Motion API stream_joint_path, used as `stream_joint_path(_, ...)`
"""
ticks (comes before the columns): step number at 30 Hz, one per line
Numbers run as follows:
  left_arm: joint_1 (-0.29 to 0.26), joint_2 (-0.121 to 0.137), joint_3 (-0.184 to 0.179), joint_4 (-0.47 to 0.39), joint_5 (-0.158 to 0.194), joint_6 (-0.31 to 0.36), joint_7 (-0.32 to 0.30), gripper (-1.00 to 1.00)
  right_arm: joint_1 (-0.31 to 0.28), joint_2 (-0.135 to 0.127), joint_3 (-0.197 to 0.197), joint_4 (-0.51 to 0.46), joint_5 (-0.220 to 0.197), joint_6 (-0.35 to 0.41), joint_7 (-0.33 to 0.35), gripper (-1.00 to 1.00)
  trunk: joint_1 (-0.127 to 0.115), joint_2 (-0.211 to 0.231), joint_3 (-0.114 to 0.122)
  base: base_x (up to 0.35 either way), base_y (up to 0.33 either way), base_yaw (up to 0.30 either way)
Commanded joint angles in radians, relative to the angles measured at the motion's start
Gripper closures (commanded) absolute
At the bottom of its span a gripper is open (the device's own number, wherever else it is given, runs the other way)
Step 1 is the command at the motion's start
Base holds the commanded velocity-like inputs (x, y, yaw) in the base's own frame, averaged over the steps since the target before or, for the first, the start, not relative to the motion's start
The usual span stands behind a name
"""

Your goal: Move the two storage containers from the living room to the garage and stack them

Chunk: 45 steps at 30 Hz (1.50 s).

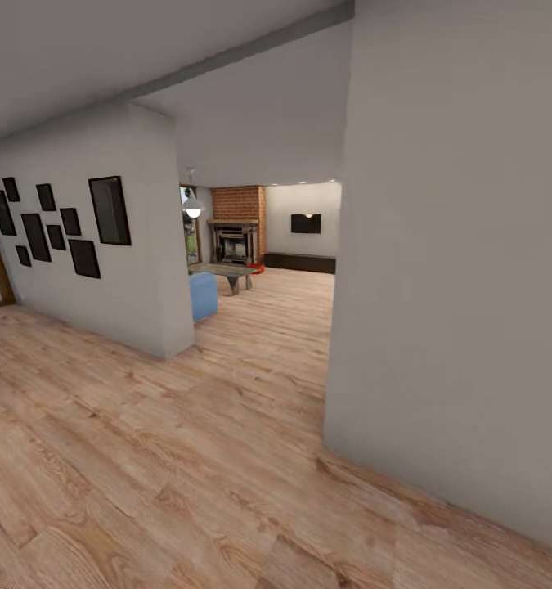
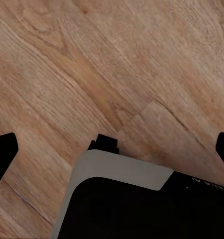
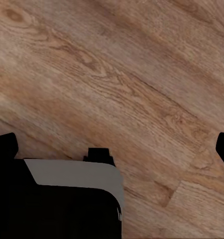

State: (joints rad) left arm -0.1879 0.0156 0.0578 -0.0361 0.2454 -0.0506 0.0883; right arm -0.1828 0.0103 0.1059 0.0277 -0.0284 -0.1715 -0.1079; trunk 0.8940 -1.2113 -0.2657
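The two storage containers are out of view. Far ahead through a wide opening in the head view lies the living room (image 1: 276, 286), with its red brick chimney (image 1: 238, 201), a fireplace (image 1: 233, 242), a black wall TV (image 1: 306, 223) and a long dark bench (image 1: 300, 262). The garage and its floor are out of view. My left gripper (image 2: 112, 149) hangs open over light wood planks, its black fingertips (image 2: 2, 154) far apart and nothing between them. My right gripper (image 3: 112, 149) is open the same way, with fingertips (image 3: 3, 145) at the picture's sides.
A pale wall corner (image 1: 341, 327) stands close on the right. On the left a wall (image 1: 136, 270) hung with several black frames ends in a corner. Between them wood floor (image 1: 251, 360) runs to a blue pouf (image 1: 202, 295), a low table (image 1: 228, 272) and a small red object (image 1: 258, 268).
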Motion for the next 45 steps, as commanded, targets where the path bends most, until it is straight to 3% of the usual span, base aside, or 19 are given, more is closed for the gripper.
stream_joint_path(1,-0.001,0.000,0.005,0.001,0.001,-0.003,0.001,-1.00,-0.001,0.000,0.008,0.003,-0.003,-0.005,-0.004,-1.00,0.001,-0.001,-0.001,0.330,0.000,0.270)
stream_joint_path(18,-0.001,0.000,0.006,0.001,0.001,-0.003,0.001,-1.00,-0.001,0.000,0.008,0.003,-0.005,-0.005,-0.003,-1.00,0.001,-0.001,-0.001,0.330,0.000,0.263)
stream_joint_path(40,-0.001,0.000,0.006,0.001,0.002,-0.003,0.001,-1.00,-0.001,0.001,0.006,0.003,0.004,-0.010,-0.003,-1.00,0.001,-0.001,-0.001,0.330,0.000,0.013)
stream_joint_path(45,-0.001,0.000,0.007,0.001,0.002,-0.002,0.001,-1.00,-0.001,0.000,0.007,0.003,0.003,-0.008,-0.003,-1.00,0.001,-0.001,-0.001,0.330,0.000,0.241)
